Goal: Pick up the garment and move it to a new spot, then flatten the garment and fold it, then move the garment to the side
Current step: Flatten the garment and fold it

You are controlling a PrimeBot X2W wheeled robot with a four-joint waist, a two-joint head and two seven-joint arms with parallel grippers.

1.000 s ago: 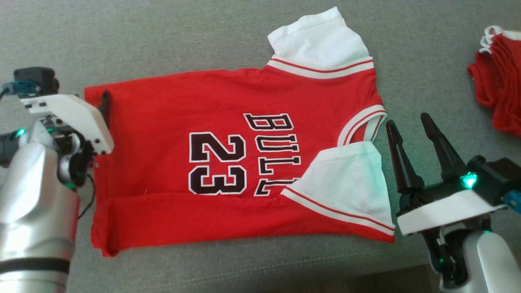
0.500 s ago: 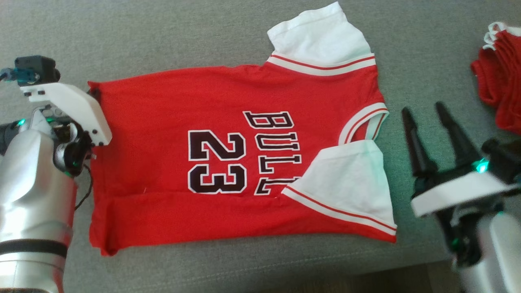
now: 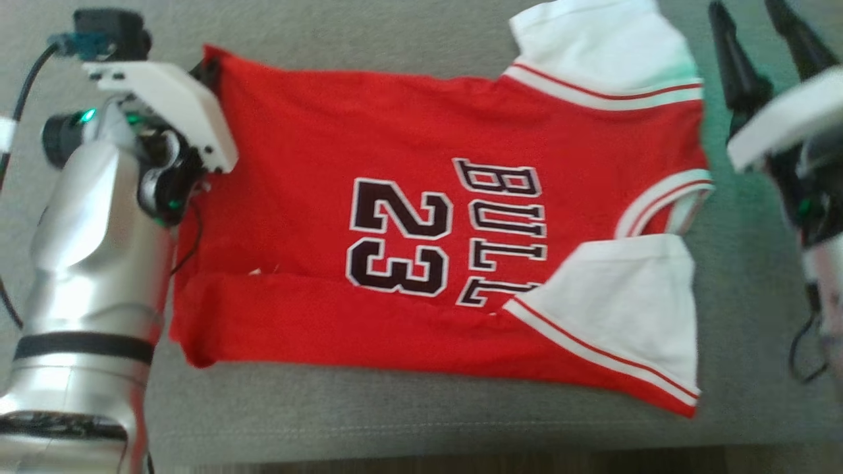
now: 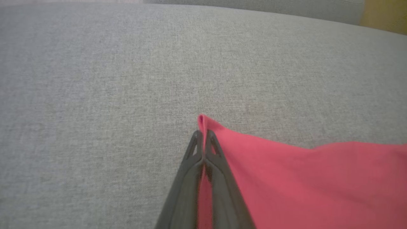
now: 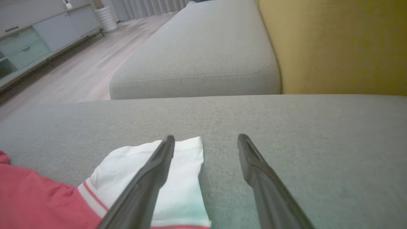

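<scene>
The red jersey (image 3: pixel 408 131) lies spread on the grey sofa cushion (image 3: pixel 395 421), its printed side up, with one white sleeve (image 3: pixel 599 46) at its far edge. The left pincer (image 4: pixel 202 133) is clenched on the jersey's far hem corner. The right pincer (image 5: pixel 206 140) is released, fingers spread: one finger is over that sleeve's edge, the other over bare cushion.

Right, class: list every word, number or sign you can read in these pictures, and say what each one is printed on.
"23": black, white-edged digits on the red jersey, lying sideways in the head view.
"BULL": beside them on the same jersey; the folded white sleeve covers whatever follows.
No other text is legible.
</scene>
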